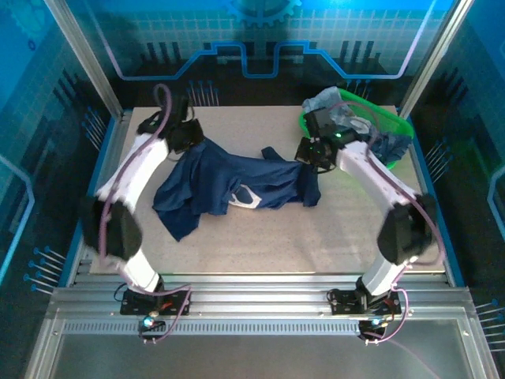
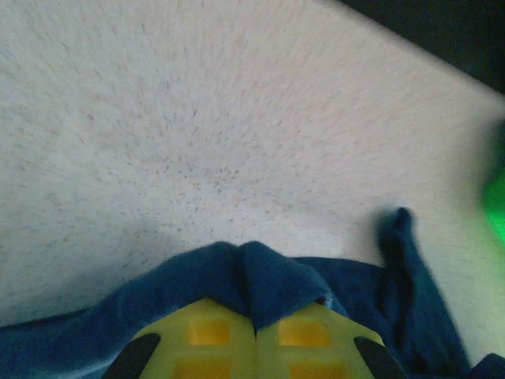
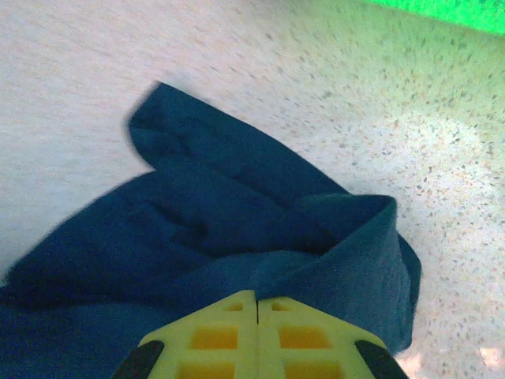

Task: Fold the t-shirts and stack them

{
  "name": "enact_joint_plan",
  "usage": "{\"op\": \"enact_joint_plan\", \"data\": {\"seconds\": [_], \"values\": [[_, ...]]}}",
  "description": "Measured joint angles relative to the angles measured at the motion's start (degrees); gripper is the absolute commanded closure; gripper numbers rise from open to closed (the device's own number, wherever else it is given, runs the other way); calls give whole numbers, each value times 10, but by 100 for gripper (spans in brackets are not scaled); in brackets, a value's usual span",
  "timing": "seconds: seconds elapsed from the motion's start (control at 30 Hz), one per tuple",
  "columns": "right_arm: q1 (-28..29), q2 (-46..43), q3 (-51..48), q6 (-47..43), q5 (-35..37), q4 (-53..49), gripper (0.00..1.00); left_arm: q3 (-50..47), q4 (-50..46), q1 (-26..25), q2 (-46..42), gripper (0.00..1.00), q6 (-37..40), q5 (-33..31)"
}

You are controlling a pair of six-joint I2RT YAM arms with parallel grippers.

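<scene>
Currently stretched left to right across the middle of the counter: a dark navy t-shirt, rumpled, with a whitish graphic showing near its middle and a loose flap trailing toward the near-left. At the shirt's far-left end, the left end effector, shut tight on the cloth; from the left wrist, yellow fingers pressed flat together with a peaked fold of navy fabric pinched at their tips and bare speckled counter beyond. At the shirt's right end, the right end effector, likewise clamped on the fabric; from the right wrist, yellow fingers closed against each other with a thick fold of the same navy cloth gathered over and around the tips. Just beyond the right end effector, at the far-right corner of the counter, a bright green basket holding a heap of paler grey-blue shirts, one darker piece draped over its right rim.
</scene>
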Motion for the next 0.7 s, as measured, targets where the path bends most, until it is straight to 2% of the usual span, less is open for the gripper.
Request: {"op": "enact_joint_plan", "data": {"seconds": [0.03,0.07,0.17,0.23,0.3,0.53,0.6,0.7], "values": [[-7,41,19,-2,-4,-5,100,38,-7,6,60,97,1,8],[-13,79,41,-2,-7,-13,100,69,-13,11,111,90,4,13],[-23,162,101,-4,-10,-37,100,140,-46,24,208,64,18,16],[-24,189,130,-6,-10,-54,100,147,-66,30,220,61,22,14],[-24,192,138,-8,-10,-63,100,116,-69,31,191,61,23,11],[-24,159,117,-13,-16,-76,100,-164,-89,31,-62,61,-4,44],[-24,151,107,-16,-23,-77,100,-217,-83,31,-85,61,-9,67],[-24,150,101,-19,-29,-76,100,-266,-73,31,-72,60,-12,91]]}}
